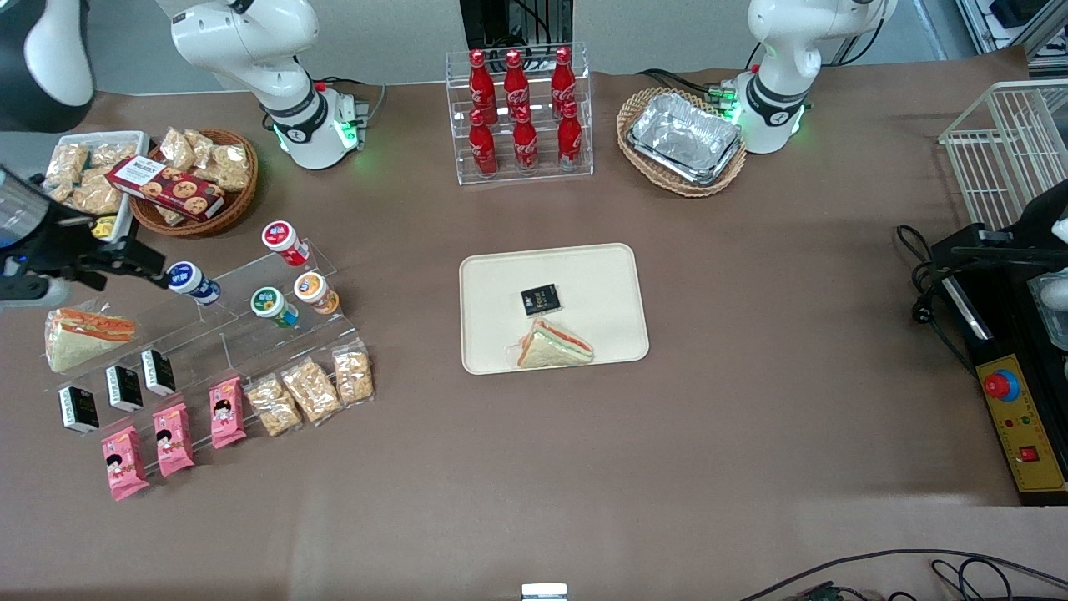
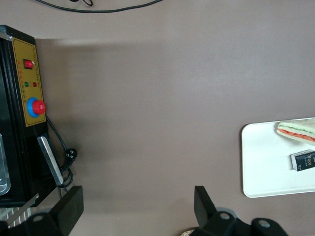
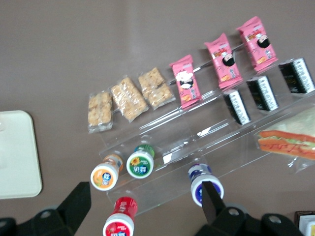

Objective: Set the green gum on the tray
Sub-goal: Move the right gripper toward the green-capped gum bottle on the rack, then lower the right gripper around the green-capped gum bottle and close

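my right arm's black two-finger gripper [image 3: 145,204] hangs with its fingers spread wide and empty above the clear stepped acrylic rack [image 1: 250,321], so the reach is what matters now. the small teal-bodied green gum canister with the green-rimmed white lid [image 1: 273,305] lies on a middle step, just beside the orange-lidded canister [image 1: 316,292]. i would centre over the round lid, straddle the smooth cylinder across its narrow body and avoid nudging the neighbour, since slick plastic rolls easily. the flat cream-beige plastic tray with rounded corners [image 1: 492,280] waits well apart, mid-table, already carrying a wrapped triangular sandwich [image 1: 554,346].
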Available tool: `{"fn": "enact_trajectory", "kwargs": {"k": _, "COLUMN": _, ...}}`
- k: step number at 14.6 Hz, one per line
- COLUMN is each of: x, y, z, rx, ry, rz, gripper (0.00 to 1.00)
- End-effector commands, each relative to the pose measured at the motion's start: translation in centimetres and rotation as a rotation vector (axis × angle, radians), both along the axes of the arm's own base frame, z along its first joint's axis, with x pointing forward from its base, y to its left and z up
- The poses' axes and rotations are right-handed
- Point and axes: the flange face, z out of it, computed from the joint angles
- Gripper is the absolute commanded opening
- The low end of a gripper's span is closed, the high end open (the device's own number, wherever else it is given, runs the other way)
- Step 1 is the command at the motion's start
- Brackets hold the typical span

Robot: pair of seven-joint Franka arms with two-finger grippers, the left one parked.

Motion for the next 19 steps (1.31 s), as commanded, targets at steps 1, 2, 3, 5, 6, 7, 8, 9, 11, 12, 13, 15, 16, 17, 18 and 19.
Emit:
{"fn": "enact_trajectory", "kwargs": {"k": 1, "x": -1.9, "y": 0.8, "z": -1.5, "rx": -0.004, "ry": -0.004, "rz": -0.017, "gripper": 1.0}}
{"fn": "enact_trajectory", "kwargs": {"k": 2, "x": -2.0, "y": 1.5, "z": -2.0, "rx": -0.004, "ry": 0.003, "rz": -0.032, "gripper": 1.0}}
{"fn": "enact_trajectory", "kwargs": {"k": 3, "x": -2.1, "y": 1.7, "z": -2.3, "rx": -0.005, "ry": 0.009, "rz": -0.034, "gripper": 1.0}}
{"fn": "enact_trajectory", "kwargs": {"k": 5, "x": -2.2, "y": 2.0, "z": -3.1, "rx": -0.005, "ry": 0.014, "rz": -0.029, "gripper": 1.0}}
{"fn": "enact_trajectory", "kwargs": {"k": 6, "x": -2.3, "y": 2.0, "z": -3.8, "rx": -0.005, "ry": 0.014, "rz": -0.029, "gripper": 1.0}}
{"fn": "enact_trajectory", "kwargs": {"k": 7, "x": -2.3, "y": 2.1, "z": -4.7, "rx": -0.005, "ry": 0.009, "rz": -0.028, "gripper": 1.0}}
{"fn": "enact_trajectory", "kwargs": {"k": 8, "x": -2.4, "y": 2.3, "z": -6.2, "rx": -0.005, "ry": 0.003, "rz": -0.026, "gripper": 1.0}}
{"fn": "enact_trajectory", "kwargs": {"k": 9, "x": -2.6, "y": 2.3, "z": -7.6, "rx": -0.004, "ry": -0.01, "rz": -0.027, "gripper": 1.0}}
{"fn": "enact_trajectory", "kwargs": {"k": 11, "x": -3.0, "y": 2.2, "z": -10.2, "rx": -0.004, "ry": -0.026, "rz": -0.03, "gripper": 1.0}}
{"fn": "enact_trajectory", "kwargs": {"k": 12, "x": -3.2, "y": 2.2, "z": -11.7, "rx": -0.004, "ry": -0.032, "rz": -0.032, "gripper": 1.0}}
{"fn": "enact_trajectory", "kwargs": {"k": 13, "x": -3.4, "y": 2.1, "z": -13.1, "rx": -0.006, "ry": -0.034, "rz": -0.034, "gripper": 1.0}}
{"fn": "enact_trajectory", "kwargs": {"k": 15, "x": -4.1, "y": 2.4, "z": -15.6, "rx": -0.006, "ry": -0.044, "rz": -0.033, "gripper": 1.0}}
{"fn": "enact_trajectory", "kwargs": {"k": 16, "x": -4.2, "y": 2.4, "z": -16.6, "rx": -0.008, "ry": -0.043, "rz": -0.032, "gripper": 1.0}}
{"fn": "enact_trajectory", "kwargs": {"k": 17, "x": -4.1, "y": 2.4, "z": -17.4, "rx": -0.011, "ry": -0.042, "rz": -0.032, "gripper": 1.0}}
{"fn": "enact_trajectory", "kwargs": {"k": 18, "x": -3.9, "y": 2.5, "z": -18.3, "rx": -0.015, "ry": -0.03, "rz": -0.031, "gripper": 1.0}}
{"fn": "enact_trajectory", "kwargs": {"k": 19, "x": -3.6, "y": 2.5, "z": -19.2, "rx": -0.02, "ry": -0.028, "rz": -0.026, "gripper": 1.0}}
